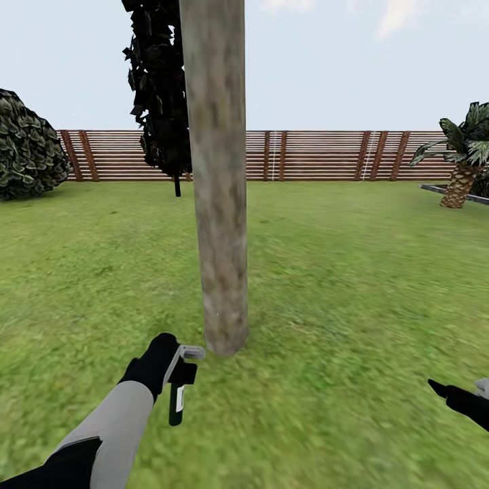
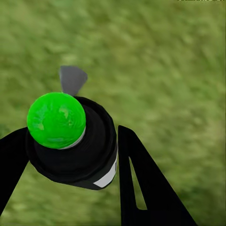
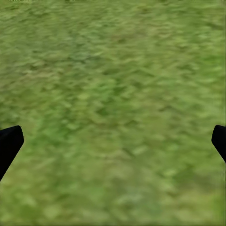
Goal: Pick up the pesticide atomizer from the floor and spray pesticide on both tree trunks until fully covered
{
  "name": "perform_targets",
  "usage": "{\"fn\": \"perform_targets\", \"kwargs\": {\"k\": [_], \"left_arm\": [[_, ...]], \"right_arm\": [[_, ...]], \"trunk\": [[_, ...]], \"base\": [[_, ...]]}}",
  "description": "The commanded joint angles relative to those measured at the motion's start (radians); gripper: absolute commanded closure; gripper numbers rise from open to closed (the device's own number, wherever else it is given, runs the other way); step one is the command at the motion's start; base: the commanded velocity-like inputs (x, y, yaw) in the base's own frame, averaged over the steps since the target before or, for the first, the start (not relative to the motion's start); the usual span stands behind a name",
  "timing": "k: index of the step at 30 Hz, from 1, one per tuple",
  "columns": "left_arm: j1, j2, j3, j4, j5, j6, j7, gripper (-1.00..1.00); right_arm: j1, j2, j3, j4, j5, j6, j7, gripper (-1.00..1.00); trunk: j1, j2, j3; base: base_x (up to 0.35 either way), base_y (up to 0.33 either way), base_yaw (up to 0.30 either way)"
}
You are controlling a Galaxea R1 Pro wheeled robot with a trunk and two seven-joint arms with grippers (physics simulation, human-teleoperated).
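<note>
Left gripper (image 1: 178, 370): my fingers are clamped on the pesticide atomizer (image 1: 180, 384) — grey nozzle forward, bottle hanging below.
Tree trunk (image 1: 219, 204): just ahead of my left gripper, a little to its right, nozzle aimed near the base.
Doing it well: I judge I should keep the nozzle level and sweep upward — no speckles visible yet.
Textures: rough mottled grey-brown bark; smooth dark bottle, white label, glossy green round end (image 2: 56, 120).
Right gripper (image 1: 454, 395): fingers spread, empty, over lawn (image 3: 113, 94).
</note>
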Motion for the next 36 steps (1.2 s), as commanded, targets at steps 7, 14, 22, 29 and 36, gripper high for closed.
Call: {"fn": "perform_targets", "kwargs": {"k": [7, 14, 22, 29, 36], "left_arm": [[0.0, 0.001, -0.001, 0.001, 0.0, 0.0, 0.0, 1.0], [0.0, 0.001, -0.001, 0.001, 0.001, 0.0, 0.0, 1.0], [0.0, 0.002, 0.001, 0.001, 0.001, 0.0, 0.0, 1.0], [-0.106, 0.018, -0.054, 0.154, -0.002, 0.025, 0.0, 1.0], [-0.106, 0.019, -0.062, 0.154, -0.001, 0.026, 0.0, 1.0]], "right_arm": [[0.0, 0.0, 0.0, 0.0, 0.0, -0.001, 0.0, -1.0], [0.0, 0.0, 0.0, 0.001, 0.0, -0.001, 0.0, -1.0], [0.0, 0.001, 0.0, 0.001, 0.0, -0.001, -0.001, -1.0], [0.0, 0.0, 0.0, 0.0, 0.0, -0.001, 0.001, -1.0], [0.0, 0.0, 0.0, 0.0, 0.0, -0.001, 0.001, -1.0]], "trunk": [[0.0, 0.0, -0.006], [0.0, 0.0, -0.014], [0.0, 0.0, -0.018], [0.0, 0.0, -0.019], [0.0, 0.0, -0.019]], "base": [[0.0, 0.0, -0.13], [0.0, 0.0, -0.186], [0.15, 0.03, -0.073], [0.082, 0.027, -0.073], [0.0, 0.0, -0.082]]}}
